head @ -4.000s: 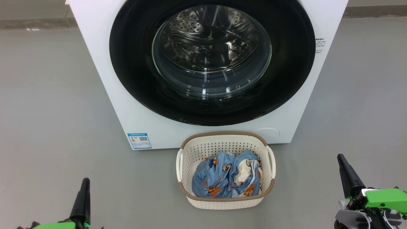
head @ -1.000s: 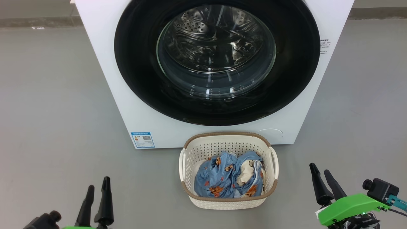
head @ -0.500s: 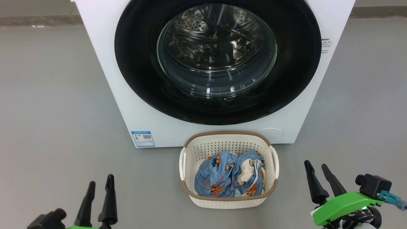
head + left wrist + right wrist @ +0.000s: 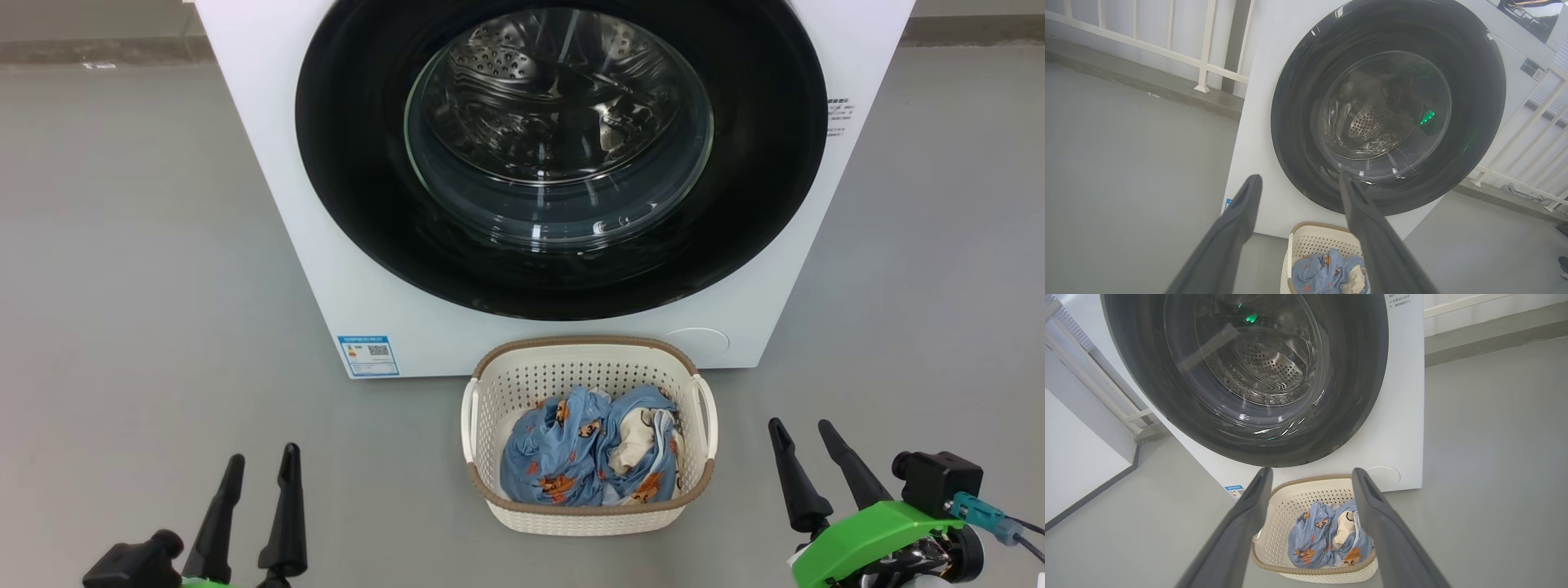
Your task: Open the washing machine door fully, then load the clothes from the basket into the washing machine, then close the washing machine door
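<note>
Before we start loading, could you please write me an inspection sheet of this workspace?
Surface: plain grey floor.
Job's things: big white front-loading washing machine, its round glossy black-rimmed glass door shut; cream-white perforated plastic basket before it, holding light blue printed clothes.
Clutter: small pale scrap by the far kerb.
Grippers: left gripper and right gripper open, empty, flanking the basket.
Cables: thin dark cable on the right wrist camera.
Surroundings: white railing behind the machine.
</note>
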Robot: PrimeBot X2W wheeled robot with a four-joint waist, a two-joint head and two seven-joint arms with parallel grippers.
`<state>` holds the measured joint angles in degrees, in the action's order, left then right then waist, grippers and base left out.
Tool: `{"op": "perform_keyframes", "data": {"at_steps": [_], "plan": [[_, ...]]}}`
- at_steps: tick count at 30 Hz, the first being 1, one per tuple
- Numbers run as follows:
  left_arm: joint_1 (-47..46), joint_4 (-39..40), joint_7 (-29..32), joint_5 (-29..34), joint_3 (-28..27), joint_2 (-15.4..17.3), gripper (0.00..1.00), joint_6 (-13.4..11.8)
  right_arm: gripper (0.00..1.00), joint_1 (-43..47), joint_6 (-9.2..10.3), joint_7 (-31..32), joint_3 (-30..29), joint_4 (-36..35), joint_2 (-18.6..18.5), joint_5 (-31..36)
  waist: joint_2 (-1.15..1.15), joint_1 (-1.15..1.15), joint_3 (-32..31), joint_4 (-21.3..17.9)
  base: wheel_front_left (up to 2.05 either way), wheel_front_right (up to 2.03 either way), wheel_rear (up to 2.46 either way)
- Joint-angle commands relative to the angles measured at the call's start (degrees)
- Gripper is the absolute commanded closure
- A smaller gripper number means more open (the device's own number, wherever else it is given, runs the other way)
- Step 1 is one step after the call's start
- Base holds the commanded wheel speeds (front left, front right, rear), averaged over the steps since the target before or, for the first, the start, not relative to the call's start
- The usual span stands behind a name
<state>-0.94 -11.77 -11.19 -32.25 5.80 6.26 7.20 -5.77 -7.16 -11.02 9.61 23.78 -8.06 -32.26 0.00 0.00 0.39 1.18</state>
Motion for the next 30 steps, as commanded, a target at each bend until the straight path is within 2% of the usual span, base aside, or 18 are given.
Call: {"op": "perform_keyframes", "data": {"at_steps": [1, 18, 30], "plan": [[-1.98, 1.7, -0.97, 1.97, -1.27, 1.16, 0.0, 0.23, 0.0, -2.62, -0.29, -1.12, 1.58, -0.97, -1.12, 1.92, 0.0, 0.0, -0.04, -0.01, 0.0, 0.0, 0.0], [-2.59, -1.03, -3.81, 10.84, -1.95, 1.69, 0.0, 0.29, 0.0, -2.28, -0.33, -3.97, 1.96, -0.21, -1.43, 11.83, 0.0, 0.0, 0.2, -0.41, 0.0, 0.0, 0.0], [-2.89, -2.15, -3.81, 11.07, -3.97, 1.42, 0.0, 0.29, 0.0, -0.95, -0.33, -3.97, -0.53, -0.71, -0.45, 12.32, 0.0, 0.0, 0.39, -0.8, 0.0, 0.0, 0.0]]}}
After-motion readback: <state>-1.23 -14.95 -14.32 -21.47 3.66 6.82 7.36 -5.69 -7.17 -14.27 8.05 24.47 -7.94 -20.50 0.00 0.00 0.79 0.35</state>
